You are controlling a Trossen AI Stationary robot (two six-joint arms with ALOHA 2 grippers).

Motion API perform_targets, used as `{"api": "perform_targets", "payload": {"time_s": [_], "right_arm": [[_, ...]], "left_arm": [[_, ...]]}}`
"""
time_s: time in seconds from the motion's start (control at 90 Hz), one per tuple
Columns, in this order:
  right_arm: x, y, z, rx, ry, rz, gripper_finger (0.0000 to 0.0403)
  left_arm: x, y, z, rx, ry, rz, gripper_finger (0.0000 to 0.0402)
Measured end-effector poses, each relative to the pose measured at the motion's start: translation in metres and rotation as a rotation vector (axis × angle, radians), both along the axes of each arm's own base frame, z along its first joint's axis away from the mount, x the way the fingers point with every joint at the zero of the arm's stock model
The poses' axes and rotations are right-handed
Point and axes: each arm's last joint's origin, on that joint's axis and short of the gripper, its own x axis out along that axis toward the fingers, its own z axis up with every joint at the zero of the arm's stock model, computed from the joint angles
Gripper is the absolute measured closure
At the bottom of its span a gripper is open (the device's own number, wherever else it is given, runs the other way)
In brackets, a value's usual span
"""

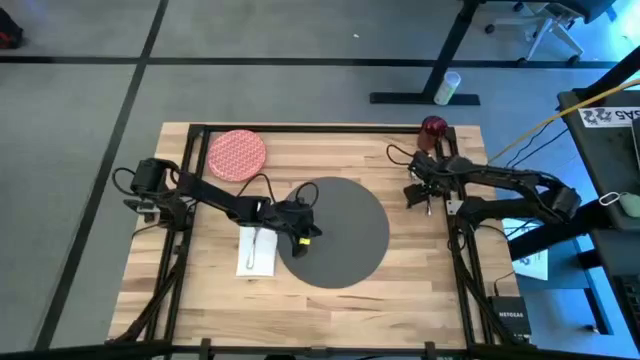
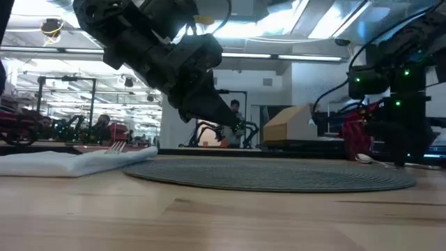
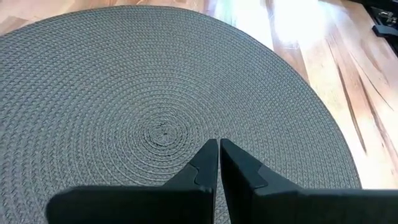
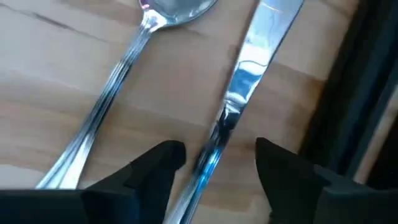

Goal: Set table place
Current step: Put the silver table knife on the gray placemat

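Right tool (image 4: pixel 214 163): open, fingers astride knife (image 4: pixel 249 81) handle, nr tabletop's (image 1: pixel 420 275) right edge; spoon (image 4: pixel 118 81) just beside.
Knife: stiff, thin, slick steel; lies flat, likely slips; pinch handle mid-length, I'd judge.
Left tool (image 3: pixel 218 163): closed, empty, over mat (image 1: pixel 345 235) at centre.
Napkin (image 1: pixel 257 253) w/ fork: left of mat.
Plate (image 1: pixel 237 154): far-left corner.

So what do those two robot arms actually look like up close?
Both arms are dark, jointed, with thin black cables looping along them. The left gripper ends in two flat, tapered matte-black fingers; the right gripper has similar blunt black fingers. Small green lights glow on one arm in the low view.
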Motion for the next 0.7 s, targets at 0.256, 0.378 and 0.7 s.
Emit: {"api": "perform_targets", "payload": {"time_s": [0.256,0.378,0.7], "right_arm": [[0.0012,-0.0005,-0.0025,-0.020,-0.018,-0.005,0.0343],[0.0018,-0.0027,-0.0022,-0.062,0.004,0.037,0.0390],[0.0007,-0.0026,0.0023,-0.094,-0.011,0.043,0.0403]], "left_arm": [[0.0000,0.0000,0.0001,0.000,0.000,0.000,0.0402],[0.0000,0.0000,0.0000,0.000,0.000,0.000,0.0402],[0.0000,0.0000,0.0000,0.000,0.001,0.000,0.0402]]}}
